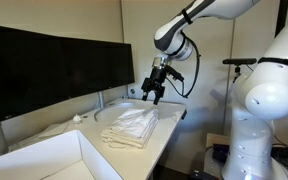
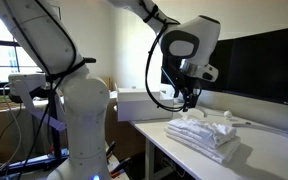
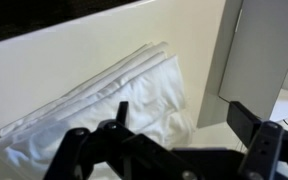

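A folded white cloth (image 1: 131,127) lies on the white table (image 1: 169,135); it shows in both exterior views (image 2: 206,133) and in the wrist view (image 3: 104,95). My gripper (image 1: 153,97) hangs well above the far end of the cloth, apart from it, also seen in an exterior view (image 2: 189,103). In the wrist view its black fingers (image 3: 184,120) stand wide apart with nothing between them. The gripper is open and empty.
A row of dark monitors (image 1: 54,65) stands along the back of the table. A white box (image 1: 44,160) sits at the near end. A small white scrap (image 1: 79,118) lies by the monitors. The white robot base (image 2: 79,110) stands beside the table edge.
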Motion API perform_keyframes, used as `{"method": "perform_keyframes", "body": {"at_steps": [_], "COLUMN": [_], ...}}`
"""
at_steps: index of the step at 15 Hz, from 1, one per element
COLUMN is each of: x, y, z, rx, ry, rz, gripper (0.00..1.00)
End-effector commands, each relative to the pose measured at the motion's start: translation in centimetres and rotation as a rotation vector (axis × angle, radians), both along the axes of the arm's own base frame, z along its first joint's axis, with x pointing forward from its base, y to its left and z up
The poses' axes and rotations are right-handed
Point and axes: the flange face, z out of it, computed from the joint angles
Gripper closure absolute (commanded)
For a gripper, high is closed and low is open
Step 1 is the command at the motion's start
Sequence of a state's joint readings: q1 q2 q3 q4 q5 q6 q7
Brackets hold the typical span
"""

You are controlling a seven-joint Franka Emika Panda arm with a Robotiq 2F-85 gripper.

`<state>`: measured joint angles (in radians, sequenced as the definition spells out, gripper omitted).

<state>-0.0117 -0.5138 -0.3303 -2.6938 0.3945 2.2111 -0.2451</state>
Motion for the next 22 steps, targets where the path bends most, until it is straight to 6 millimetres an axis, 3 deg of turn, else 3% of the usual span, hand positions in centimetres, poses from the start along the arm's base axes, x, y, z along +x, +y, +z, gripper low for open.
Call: {"method": "perform_keyframes", "body": {"at_steps": [1,15,22], "x": [0.5,-2.5,-3.3], "y": [-2.2,-9.6,-11.6], "z": [-1.4,-4.8,-7.4], "rx": [0.090,0.286,0.394], "ry": [-0.025,-0.046,-0.075], "rz": [-0.070,-0.370,-0.475], "gripper": [0.00,0.00,0.00]}}
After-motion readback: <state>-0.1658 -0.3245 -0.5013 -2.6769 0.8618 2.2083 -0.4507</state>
